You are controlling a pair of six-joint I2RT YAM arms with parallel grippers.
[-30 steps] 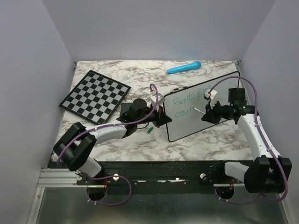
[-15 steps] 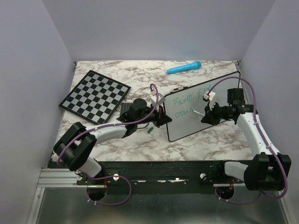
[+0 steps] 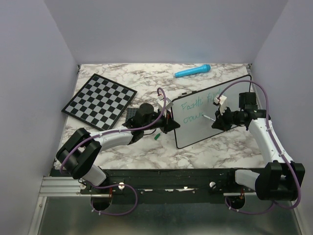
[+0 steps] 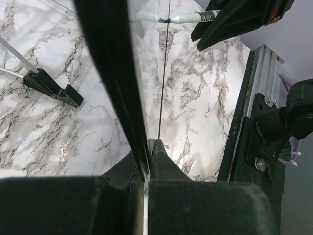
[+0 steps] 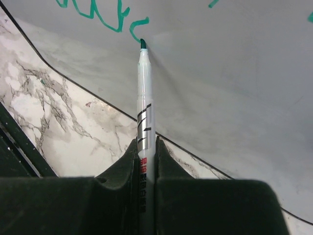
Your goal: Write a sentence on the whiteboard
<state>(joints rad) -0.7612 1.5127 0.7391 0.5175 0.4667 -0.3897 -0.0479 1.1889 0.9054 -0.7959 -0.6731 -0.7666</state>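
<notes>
The whiteboard [image 3: 195, 133] sits on the right half of the marble tabletop [image 3: 146, 83], its long axis running from near-left to far-right and its written face turned up toward the right arm. The left claw [image 3: 168, 120] is clamped onto the board's left short edge. In the left wrist view its fingers [image 4: 157, 155] pinch the thin black frame edge-on.

The right claw [image 3: 218, 120] hovers over the middle of the board, closed around a white marker [image 3: 208, 117]. The marker's long axis points left, toward the left arm. In the right wrist view the marker [image 5: 144, 103] sticks straight out from the claw [image 5: 145, 147], and its green tip meets the white surface [image 5: 220, 73] just under the last stroke.

The sentence [image 3: 194, 110] lies in two teal lines left of the right claw, the lower one ending at the tip.
</notes>
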